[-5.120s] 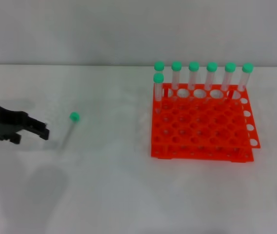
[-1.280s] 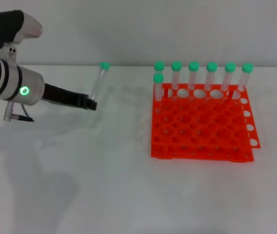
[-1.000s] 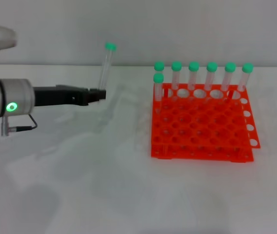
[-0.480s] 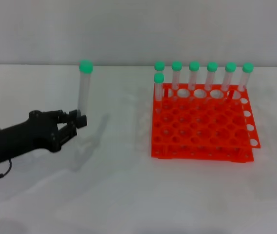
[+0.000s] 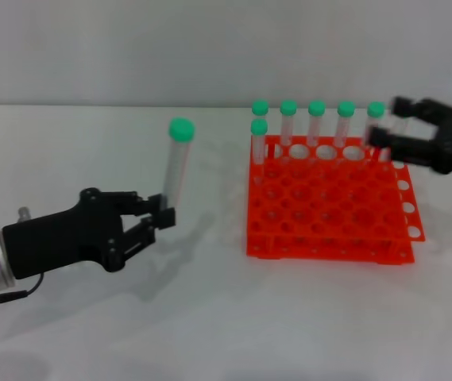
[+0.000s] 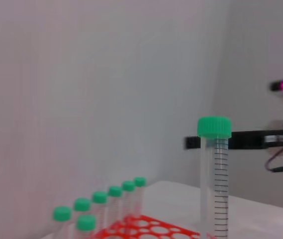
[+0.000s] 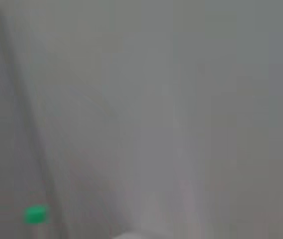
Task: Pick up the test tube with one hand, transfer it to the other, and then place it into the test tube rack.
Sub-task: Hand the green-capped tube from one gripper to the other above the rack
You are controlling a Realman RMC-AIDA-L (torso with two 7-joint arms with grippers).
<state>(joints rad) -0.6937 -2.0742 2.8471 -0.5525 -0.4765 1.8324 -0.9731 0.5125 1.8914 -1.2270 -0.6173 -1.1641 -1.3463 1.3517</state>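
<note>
My left gripper (image 5: 160,216) is shut on the lower end of the test tube (image 5: 175,168). It holds the tube upright above the table, green cap on top, left of the orange-red rack (image 5: 333,208). The tube also shows close up in the left wrist view (image 6: 215,184). My right gripper (image 5: 390,121) is blurred, with its fingers spread. It hangs over the rack's back right corner, well apart from the held tube. A green cap (image 7: 35,214) shows small in the right wrist view.
Several identical green-capped tubes (image 5: 316,119) stand in the rack's back row, and one more stands in the second row at the left (image 5: 258,139). A grey wall rises behind the white table (image 5: 210,317). The right arm shows far off in the left wrist view (image 6: 245,140).
My left gripper has carried the upright tube to the right, toward the rack. My right gripper has come into view from the right, over the rack's back corner.
</note>
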